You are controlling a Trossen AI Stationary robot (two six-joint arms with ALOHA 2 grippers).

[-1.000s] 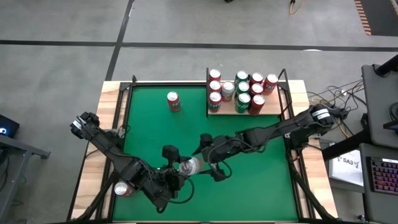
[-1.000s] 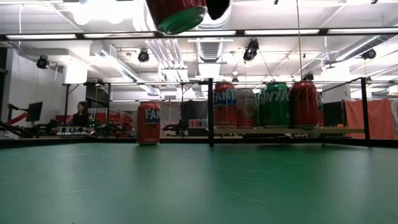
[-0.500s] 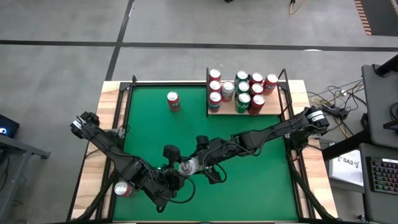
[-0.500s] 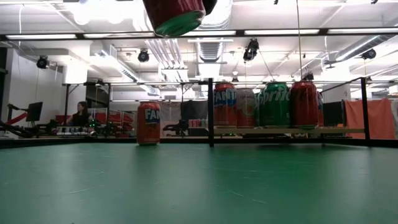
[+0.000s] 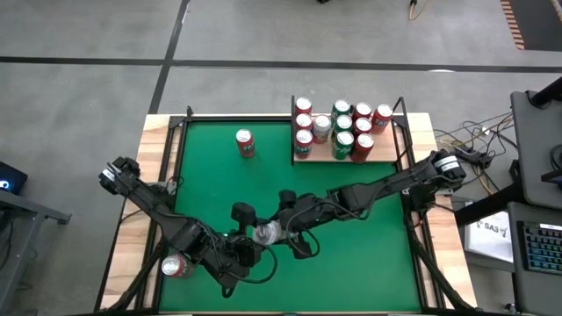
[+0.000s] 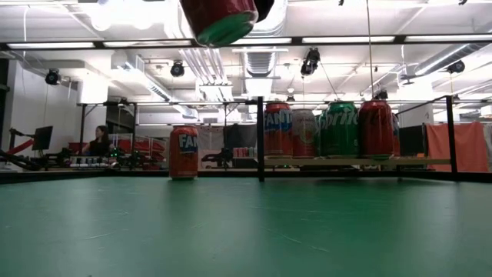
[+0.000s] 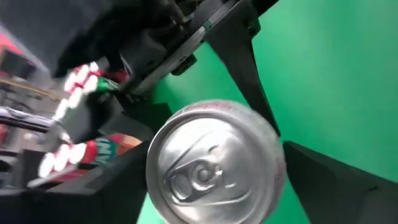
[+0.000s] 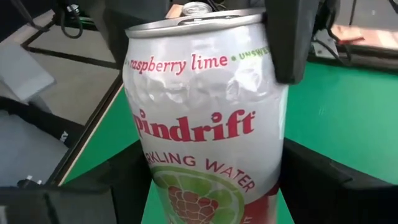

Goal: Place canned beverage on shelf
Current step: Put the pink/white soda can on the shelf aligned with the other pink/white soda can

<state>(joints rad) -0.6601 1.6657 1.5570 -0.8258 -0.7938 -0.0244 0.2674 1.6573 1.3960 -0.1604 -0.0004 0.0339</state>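
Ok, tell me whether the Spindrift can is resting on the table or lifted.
Lifted: the Spindrift can hangs high above the green table, held between both grippers.

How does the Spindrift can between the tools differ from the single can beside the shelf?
The Spindrift can is silver-white; the single can is orange-red. The Spindrift can hangs tilted between the left tool and right tool; the single can stands upright on the table. Neither is on the shelf.

The held can (image 6: pixel 218 19) is cut off by the low view's top edge.
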